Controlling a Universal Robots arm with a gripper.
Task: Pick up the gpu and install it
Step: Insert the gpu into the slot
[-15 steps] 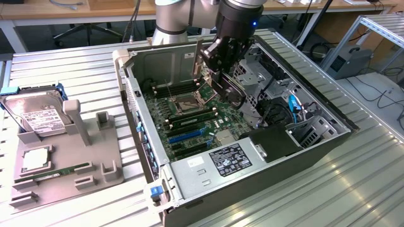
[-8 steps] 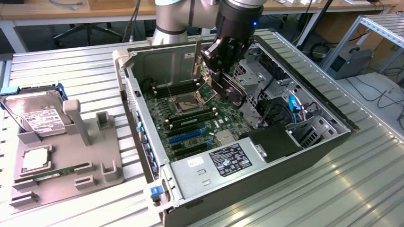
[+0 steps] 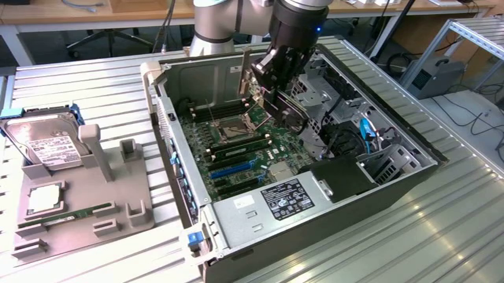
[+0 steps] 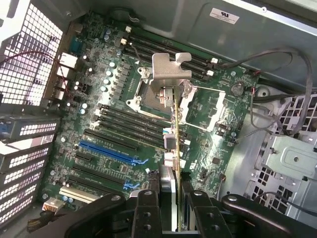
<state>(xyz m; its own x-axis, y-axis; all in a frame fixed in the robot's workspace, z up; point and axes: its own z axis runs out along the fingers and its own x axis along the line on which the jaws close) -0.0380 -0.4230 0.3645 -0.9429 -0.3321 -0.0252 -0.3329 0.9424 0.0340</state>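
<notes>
Nearest in the exterior view, the ribbed silver metal bench [image 3: 441, 236] carries a grey moulded plastic holder [image 3: 118, 171] on the exterior view's left. In the holder are a narrow green memory stick [image 3: 67, 215], a square silver processor chip [image 3: 43, 199] and, standing further back, a boxy silver hard drive with a white label [image 3: 49, 147]. Beside the holder lies an open black and silver computer case [image 3: 370, 203]. A silver power supply box with a black-and-white label [image 3: 264, 212] sits at the case's near end. Behind that box the green motherboard [image 3: 236, 147] lies flat on the case floor, with blue expansion slots [image 3: 232, 168] and, further in, a square metal processor socket [image 3: 234, 127]. Above the far half of the board hangs the black tool [image 3: 272, 82] of the arm. It is closed part-way onto the gpu [image 3: 284, 112], a thin dark expansion card with a silver metal bracket. The card is tilted and held up clear of the board, not seated in any slot. In the wrist view the tool [image 4: 173, 203] has a black finger [image 4: 148, 213] on each side of the gpu [image 4: 177, 144], which is seen edge-on. The card's silver bracket [image 4: 171, 72] is at the end away from the tool, over the socket area, and the blue slots [image 4: 106, 148] lie off to one side. Behind the case rises the grey and black robot arm [image 3: 216, 23], with wooden desks [image 3: 79, 12] beyond.
</notes>
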